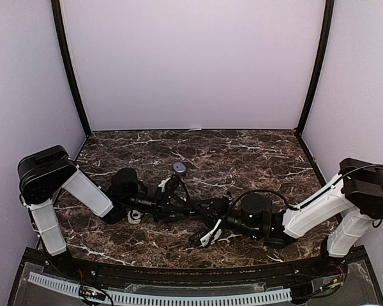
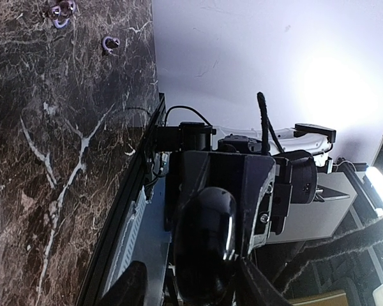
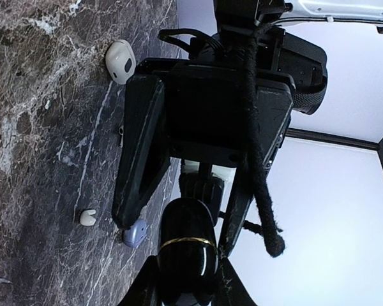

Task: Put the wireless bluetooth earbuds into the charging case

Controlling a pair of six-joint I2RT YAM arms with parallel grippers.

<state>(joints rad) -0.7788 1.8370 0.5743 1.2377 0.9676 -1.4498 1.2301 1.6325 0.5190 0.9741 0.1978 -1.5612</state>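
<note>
— First, the small white earbud [image 3: 86, 217]: in the black case [image 3: 186, 233] yet?

— No. Lying loose on the marble table [image 3: 25, 127], near the case. Purple earbuds [image 2: 110, 43] loose too, well apart from the case. None seen inside.

— And right beside the case, that small purple thing [image 3: 135, 234]?

— Half hidden behind a finger. Bud or little case, cannot tell.

— Now the case itself?

— Shiny, black, a thin gold line around it. Looks shut. Pinched at one end by the right gripper [image 3: 189, 277], closed snug on it. Lifted clear of the table.

— And the left gripper [image 2: 191, 280]?

— Facing the case from the other end. Fingers spread partway, one on each side of the case, a gap showing on one side. Gripping nothing, by the look of it.

— So what next?

— Handing the case over to the left gripper, most likely. Let the right gripper open once the left one holds the case. Bring the left fingers in slowly, on the lid side of the gold line only. Pinch softly: smooth and slippery, probably. Take the shut case gently out of the other grip, no yanking. Then reach for the white earbud near the case.
</note>
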